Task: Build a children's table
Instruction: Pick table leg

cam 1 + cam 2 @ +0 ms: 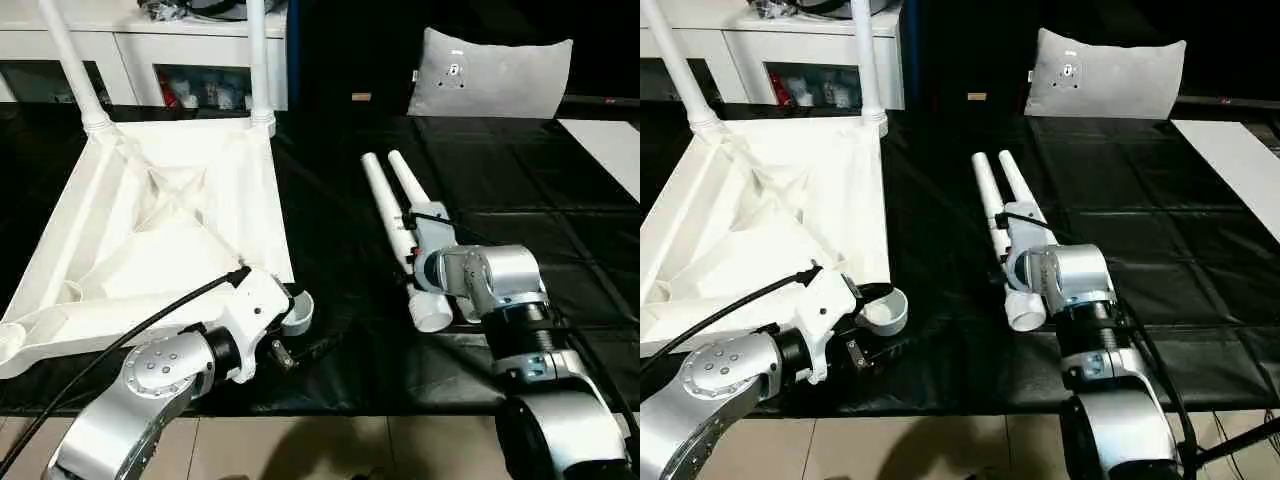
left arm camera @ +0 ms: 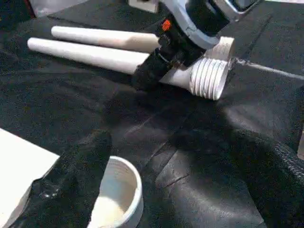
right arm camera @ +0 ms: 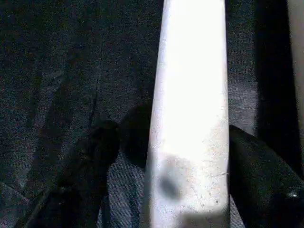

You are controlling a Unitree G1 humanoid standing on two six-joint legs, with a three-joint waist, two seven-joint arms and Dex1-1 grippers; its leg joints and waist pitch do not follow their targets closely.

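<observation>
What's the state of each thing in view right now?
Tabletop: upside down, ribs up.
Fitted legs: two, upright in the far corner sockets.
Near socket: empty.
Loose legs: two, lying side by side on the black cover.
Left gripper: open, by the near socket.
Right gripper: fingers straddling one loose leg.

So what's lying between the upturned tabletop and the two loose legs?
Nothing: in the left eye view, only bare black table cover lies between the tabletop and the loose legs.

upright legs [image 1: 68, 60] cut off at top, loose leg [image 3: 190, 118] blurred
</observation>
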